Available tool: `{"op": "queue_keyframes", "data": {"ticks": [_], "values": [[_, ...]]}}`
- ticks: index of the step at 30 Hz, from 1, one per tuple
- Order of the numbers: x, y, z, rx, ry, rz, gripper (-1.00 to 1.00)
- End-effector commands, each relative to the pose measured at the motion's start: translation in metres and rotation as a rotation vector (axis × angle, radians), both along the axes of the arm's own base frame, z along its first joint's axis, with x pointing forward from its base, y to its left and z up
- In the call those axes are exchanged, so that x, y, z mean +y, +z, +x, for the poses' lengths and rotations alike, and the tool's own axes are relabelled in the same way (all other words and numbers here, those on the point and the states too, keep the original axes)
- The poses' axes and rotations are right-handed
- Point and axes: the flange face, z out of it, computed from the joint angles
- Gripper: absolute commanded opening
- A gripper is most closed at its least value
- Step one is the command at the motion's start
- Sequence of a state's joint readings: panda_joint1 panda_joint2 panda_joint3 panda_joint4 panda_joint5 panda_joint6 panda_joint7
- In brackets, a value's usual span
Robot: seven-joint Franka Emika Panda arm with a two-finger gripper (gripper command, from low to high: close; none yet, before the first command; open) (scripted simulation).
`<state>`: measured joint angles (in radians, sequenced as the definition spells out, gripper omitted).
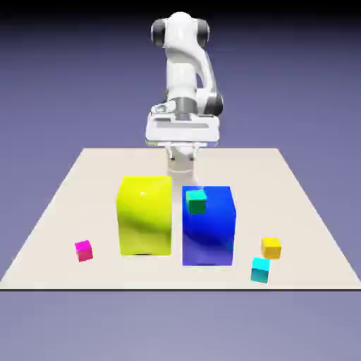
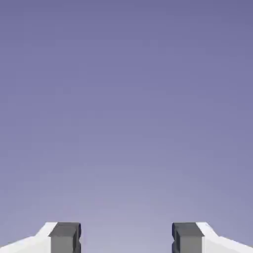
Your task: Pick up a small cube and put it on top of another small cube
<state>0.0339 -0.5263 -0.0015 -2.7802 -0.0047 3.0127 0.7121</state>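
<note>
Blue-violet backdrop surrounds a pale table (image 1: 148, 278), with the small cubes spread over several spots. From the exterior view's left, the pink cube (image 1: 84, 251) sits by itself near the front, then comes the big yellow block (image 1: 145, 224). Above and behind the blocks hangs the gripper (image 1: 182, 154), its fingers wide apart with nothing between them; the hand view shows only backdrop past the tips. Further right, the green cube (image 1: 196, 203) shows against the upper part of the blue block (image 1: 209, 243); whether it rests on top, I can't tell. Beyond it, the cyan cube (image 1: 260, 271) is near the front edge, just beside the amber cube (image 1: 271, 248).

I'd call this the approach, before any grasp. Next, choose a cube, turn the hand down over it and descend with fingers spread, minding the tall blocks.
</note>
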Motion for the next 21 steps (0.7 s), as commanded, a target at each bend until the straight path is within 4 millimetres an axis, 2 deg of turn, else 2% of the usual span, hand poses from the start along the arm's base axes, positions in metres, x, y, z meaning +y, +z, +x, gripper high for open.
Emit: {"op": "queue_keyframes", "data": {"ticks": [1,6,12,17,21], "values": [[0.007,-0.005,0.008,0.031,0.037,-0.02,0.0],[0.049,-0.038,0.047,0.181,0.229,-0.121,0.0],[0.105,-0.089,0.082,0.353,0.471,-0.244,0.0],[0.155,-0.14,0.101,0.49,0.68,-0.347,0.0],[0.195,-0.187,0.107,0.598,0.851,-0.429,0.0]]}}
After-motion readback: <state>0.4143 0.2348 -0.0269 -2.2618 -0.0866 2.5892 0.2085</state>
